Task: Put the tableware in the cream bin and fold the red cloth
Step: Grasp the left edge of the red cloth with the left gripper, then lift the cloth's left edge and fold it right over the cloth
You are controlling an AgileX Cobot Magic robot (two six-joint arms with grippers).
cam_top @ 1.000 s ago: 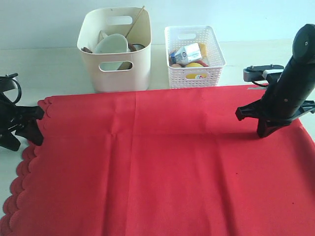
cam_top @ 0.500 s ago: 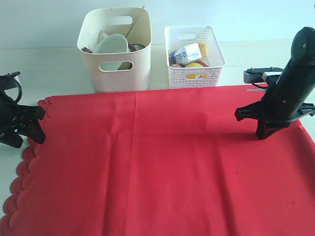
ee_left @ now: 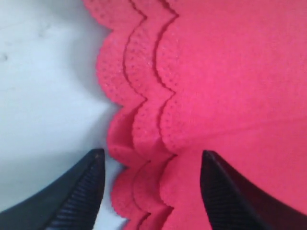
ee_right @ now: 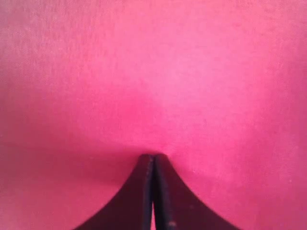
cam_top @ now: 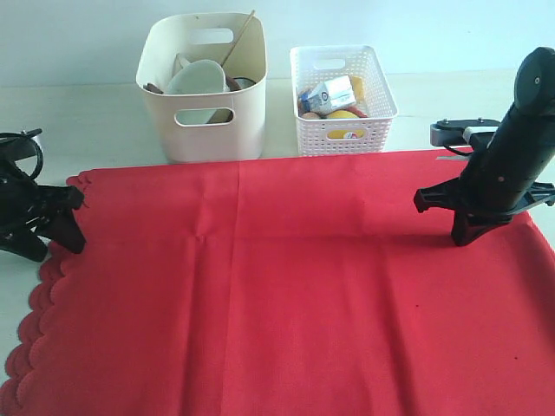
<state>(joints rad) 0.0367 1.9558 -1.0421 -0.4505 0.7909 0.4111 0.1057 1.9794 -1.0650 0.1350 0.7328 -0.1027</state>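
The red cloth (cam_top: 286,286) lies spread over the table, its scalloped edge (ee_left: 139,96) on the left showing three stacked layers. My left gripper (cam_top: 55,249) (ee_left: 152,154) is open and low, straddling that edge with one finger over the table and one over the cloth. My right gripper (cam_top: 460,239) (ee_right: 154,157) is shut, its tips down on the cloth near the far right corner, with nothing seen pinched. The cream bin (cam_top: 205,130) stands behind the cloth holding the pale bowl (cam_top: 198,78) and chopsticks (cam_top: 239,36); other tableware in it is mostly hidden.
A white lattice basket (cam_top: 343,130) with a milk carton (cam_top: 328,94) and other food stands right of the cream bin. A small grey device (cam_top: 451,132) at the far right is mounted on the right arm. Pale tabletop (cam_top: 95,121) borders the cloth at the back and left.
My left gripper has shifted slightly right and lower, onto the scalloped edge, staying open. The right gripper has barely moved.
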